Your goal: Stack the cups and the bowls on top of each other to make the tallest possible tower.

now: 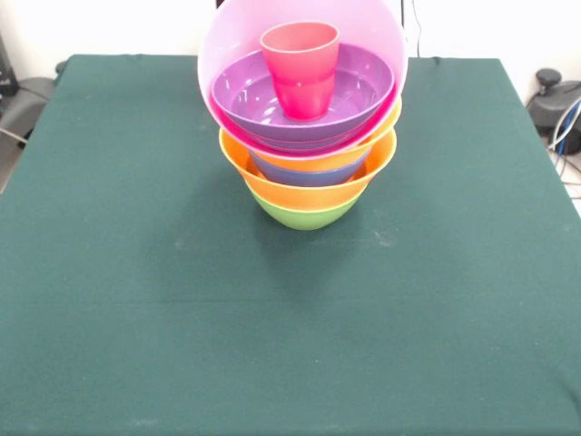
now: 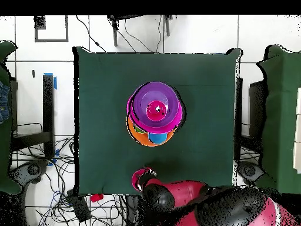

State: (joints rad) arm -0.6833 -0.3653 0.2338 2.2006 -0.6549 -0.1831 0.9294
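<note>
The tower [image 1: 307, 136] of glossy nested plastic bowls stands near the middle of the dark green cloth-covered table [image 1: 136, 318], toward its far half in the front view. A medium green bowl [image 1: 304, 214] is the base, a large orange bowl [image 1: 309, 177] sits in it, then a medium blue bowl [image 1: 309, 173] and a second orange bowl [image 1: 354, 153]. On top a large translucent pink bowl [image 1: 236, 45] tilts toward the camera, cradling a wide shallow purple bowl [image 1: 363, 91], and a small red tapered plastic cup [image 1: 301, 68] stands upright inside that

By my reckoning most of the stacking is done: six bowls and one cup are up. The green cup and the light blue cup are not clearly visible anywhere; they may be buried in the pile

In the overhead view the red and black robot arm [image 2: 194, 197] lies at the table's edge, well apart from the tower. Its tool [image 2: 144, 176] is low over the table, right by the small red bowl, but whether it is spread, clenched or carrying something I cannot tell
</note>
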